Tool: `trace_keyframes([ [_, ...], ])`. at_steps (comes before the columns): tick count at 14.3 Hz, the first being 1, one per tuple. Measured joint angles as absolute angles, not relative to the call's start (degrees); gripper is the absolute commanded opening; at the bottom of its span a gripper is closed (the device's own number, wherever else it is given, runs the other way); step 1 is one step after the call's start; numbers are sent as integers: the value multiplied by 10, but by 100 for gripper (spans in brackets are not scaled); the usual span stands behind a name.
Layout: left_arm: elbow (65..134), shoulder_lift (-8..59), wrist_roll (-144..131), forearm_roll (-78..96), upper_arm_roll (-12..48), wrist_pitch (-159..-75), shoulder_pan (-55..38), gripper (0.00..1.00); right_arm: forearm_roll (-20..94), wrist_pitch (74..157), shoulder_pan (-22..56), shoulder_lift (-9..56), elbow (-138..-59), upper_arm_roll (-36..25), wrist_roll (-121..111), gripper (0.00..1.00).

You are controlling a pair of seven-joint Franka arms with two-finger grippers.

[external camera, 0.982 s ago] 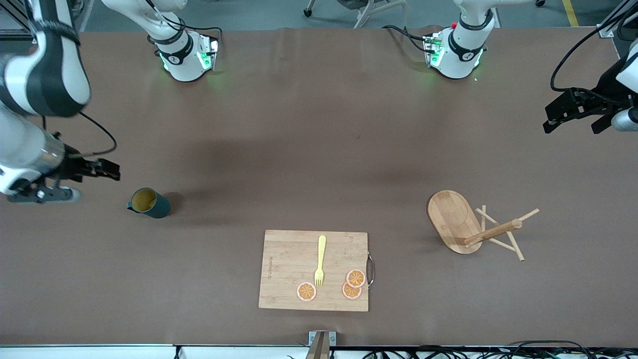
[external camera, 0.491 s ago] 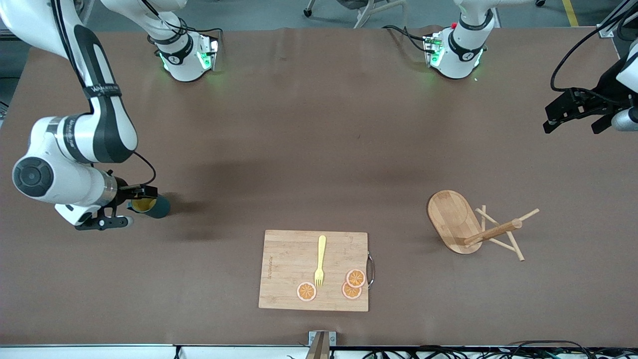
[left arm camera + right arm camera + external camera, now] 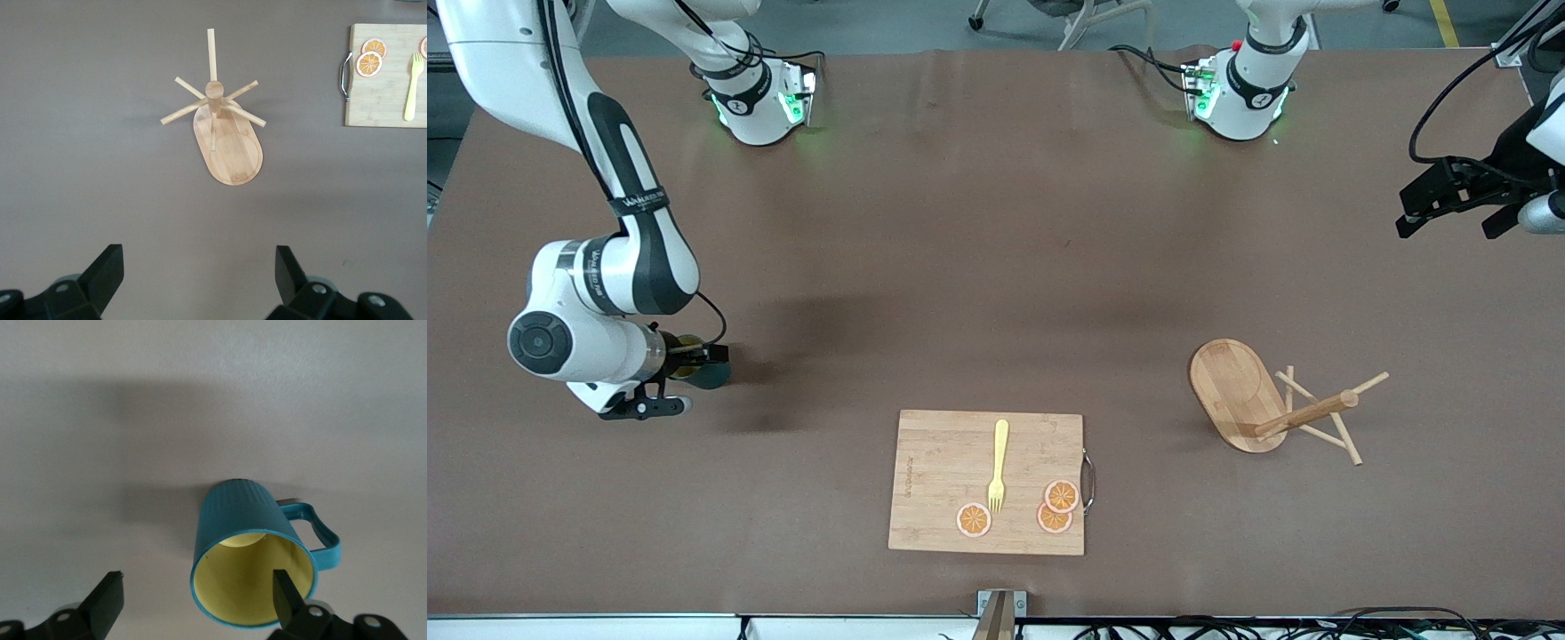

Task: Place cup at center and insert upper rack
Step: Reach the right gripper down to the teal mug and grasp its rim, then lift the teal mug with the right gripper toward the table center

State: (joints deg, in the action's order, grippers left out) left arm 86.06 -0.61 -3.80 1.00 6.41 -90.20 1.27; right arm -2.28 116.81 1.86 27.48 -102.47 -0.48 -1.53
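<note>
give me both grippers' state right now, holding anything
Left gripper: open, empty, waiting high over the table's left-arm end.
Right gripper: open at the cup, not gripping it.

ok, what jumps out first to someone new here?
The right gripper, jaws open, is right at the teal cup at the right arm's end of the table, one finger over its rim. The rack stands upright toward the left arm's end, while the left gripper waits open. A cutting board with a fork and orange slices sits nearest the front camera.
</note>
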Motion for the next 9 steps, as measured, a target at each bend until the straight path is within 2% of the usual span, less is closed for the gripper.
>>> trace_keyframes([
  [2,861,-6,-38,10,64,-902,13,100,-23,1168,19,278,-1029,-5,-15,81],
  [7,861,-6,-38,10,64,-902,13,100,-23,1168,19,278,-1044,-3,-15,71],
  [9,861,-6,-38,10,64,-902,13,100,-23,1168,19,279,-1046,-3,-15,61],
])
